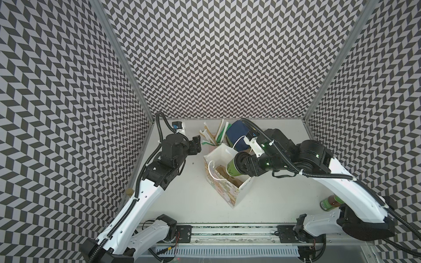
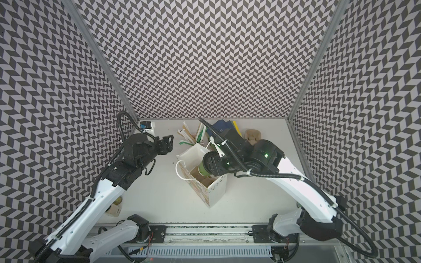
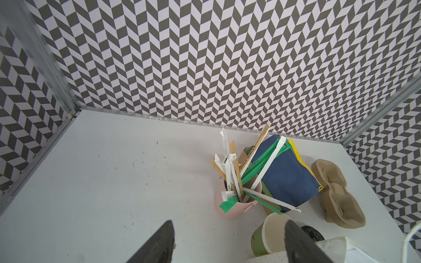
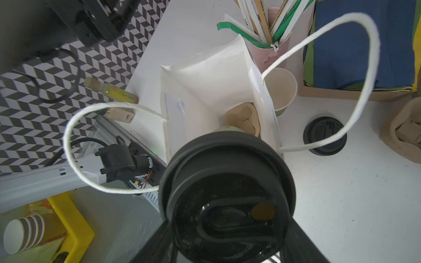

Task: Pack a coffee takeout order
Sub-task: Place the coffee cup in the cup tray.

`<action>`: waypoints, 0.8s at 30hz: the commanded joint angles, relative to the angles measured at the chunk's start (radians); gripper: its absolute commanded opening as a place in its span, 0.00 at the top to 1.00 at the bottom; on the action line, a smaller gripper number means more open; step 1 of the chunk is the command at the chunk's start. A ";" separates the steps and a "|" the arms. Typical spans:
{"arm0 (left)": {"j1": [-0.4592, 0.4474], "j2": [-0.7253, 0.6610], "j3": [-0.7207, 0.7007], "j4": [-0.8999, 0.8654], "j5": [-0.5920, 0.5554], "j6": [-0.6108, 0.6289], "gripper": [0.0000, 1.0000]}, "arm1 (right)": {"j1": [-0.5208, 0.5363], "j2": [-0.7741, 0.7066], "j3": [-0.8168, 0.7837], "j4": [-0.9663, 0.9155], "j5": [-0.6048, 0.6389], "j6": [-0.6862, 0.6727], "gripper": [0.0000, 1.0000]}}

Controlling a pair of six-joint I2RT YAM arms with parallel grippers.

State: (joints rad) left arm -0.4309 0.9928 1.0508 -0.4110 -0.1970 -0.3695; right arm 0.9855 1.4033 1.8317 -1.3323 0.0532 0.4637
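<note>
An open white paper gift bag (image 1: 242, 193) stands mid-table with a tan moulded-pulp cup carrier (image 4: 242, 120) in its bottom. The right gripper (image 1: 241, 162) clamps a small green paper cup (image 1: 232, 170) at its black round plastic lid (image 4: 227, 198); the cup is tilted, its base inside the bag's mouth. The left gripper (image 3: 229, 236) hangs beside the bag, jaws apart, empty. Farther back, a dark blue napkin (image 3: 287, 177) tops a pile beside a pink cup of wrapped straws (image 3: 230, 205).

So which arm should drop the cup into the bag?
Right. The right gripper holds the cup at the open top of the bag, above the carrier. The left gripper is open and empty beside the bag.
</note>
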 commanded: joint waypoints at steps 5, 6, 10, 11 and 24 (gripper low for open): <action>0.009 -0.013 -0.007 0.024 -0.009 -0.014 0.24 | 0.007 0.061 0.017 0.005 0.011 -0.024 1.00; 0.009 -0.013 -0.008 0.024 -0.007 -0.014 0.24 | 0.007 0.070 0.021 0.005 0.004 -0.029 1.00; 0.011 -0.019 -0.011 0.023 -0.007 -0.014 0.24 | 0.006 0.098 0.021 0.005 -0.012 -0.045 1.00; 0.011 -0.020 -0.012 0.023 -0.006 -0.014 0.24 | 0.004 0.102 0.014 0.005 -0.009 -0.049 1.00; 0.011 -0.022 -0.013 0.023 -0.001 -0.015 0.24 | -0.018 0.145 -0.076 0.004 -0.013 -0.083 1.00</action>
State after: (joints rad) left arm -0.4248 0.9924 1.0454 -0.4107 -0.1963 -0.3767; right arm 0.9726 1.5364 1.7664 -1.3357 0.0467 0.3946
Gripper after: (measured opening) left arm 0.760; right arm 0.618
